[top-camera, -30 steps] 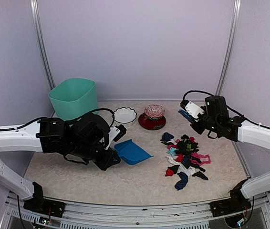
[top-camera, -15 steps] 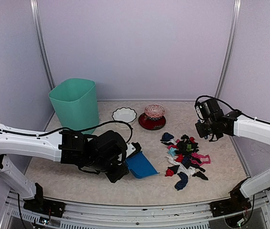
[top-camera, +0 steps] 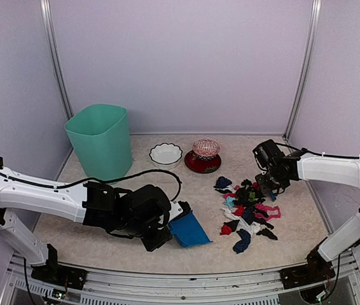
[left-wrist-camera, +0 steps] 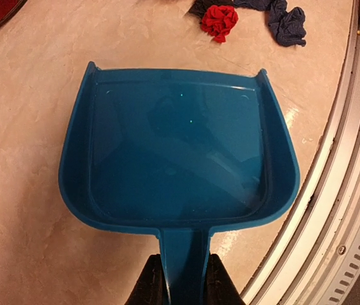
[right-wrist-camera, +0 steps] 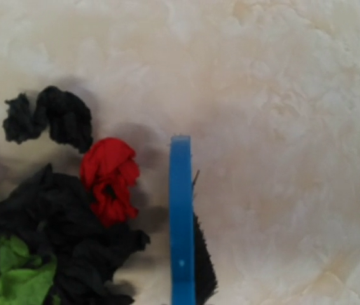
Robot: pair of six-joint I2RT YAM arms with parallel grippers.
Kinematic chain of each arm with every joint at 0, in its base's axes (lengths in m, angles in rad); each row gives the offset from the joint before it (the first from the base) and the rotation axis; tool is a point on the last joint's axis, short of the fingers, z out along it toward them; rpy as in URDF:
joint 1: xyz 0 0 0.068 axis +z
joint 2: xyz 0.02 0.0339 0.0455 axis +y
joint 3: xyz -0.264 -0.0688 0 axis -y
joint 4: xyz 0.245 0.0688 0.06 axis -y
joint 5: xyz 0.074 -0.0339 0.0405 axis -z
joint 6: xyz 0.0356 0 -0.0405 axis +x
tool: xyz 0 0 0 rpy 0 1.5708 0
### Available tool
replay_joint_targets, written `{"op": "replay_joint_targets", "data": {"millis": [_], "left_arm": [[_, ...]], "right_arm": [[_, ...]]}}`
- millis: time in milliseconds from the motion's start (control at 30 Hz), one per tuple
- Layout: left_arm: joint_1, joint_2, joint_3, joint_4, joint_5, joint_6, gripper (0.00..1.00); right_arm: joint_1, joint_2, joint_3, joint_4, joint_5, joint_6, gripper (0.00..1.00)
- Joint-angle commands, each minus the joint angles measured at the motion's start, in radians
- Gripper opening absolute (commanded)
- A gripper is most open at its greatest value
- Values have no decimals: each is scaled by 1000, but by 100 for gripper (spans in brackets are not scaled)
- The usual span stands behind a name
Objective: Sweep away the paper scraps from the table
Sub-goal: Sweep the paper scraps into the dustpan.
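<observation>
Nearest, by the front rail (left-wrist-camera: 339, 190), the left gripper (left-wrist-camera: 180, 284) is clenched on the handle of the blue dustpan (left-wrist-camera: 180, 165). The pan's tray is bare, and its open lip faces the pile but sits apart from it. So nothing looks collected yet — the paper scraps (top-camera: 249, 204) all lie in one loose heap on the right half of the table (top-camera: 199, 254), mostly black, with red, pink, green and white among them. At the heap's far edge the right gripper (top-camera: 270, 185) has the hand brush (right-wrist-camera: 181, 222) just beside a red wad. Its fingers are cut off below its wrist view, so I judge rather than see that they grasp the brush. Whether the bristles touch the table is hard to tell. By my reading the whole sweep into the pan is left to do.
</observation>
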Motion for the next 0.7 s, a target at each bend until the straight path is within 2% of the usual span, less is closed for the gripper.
{"op": "replay_joint_targets", "data": {"millis": [0,667], "left_arm": [[-5,41,-11,44,12,32,0],[16,290,140,105,86,106,0]], "right_arm": [[-8,29,14,-31,-42,15,0],[112,14,-20,-67,-138,78,0]]}}
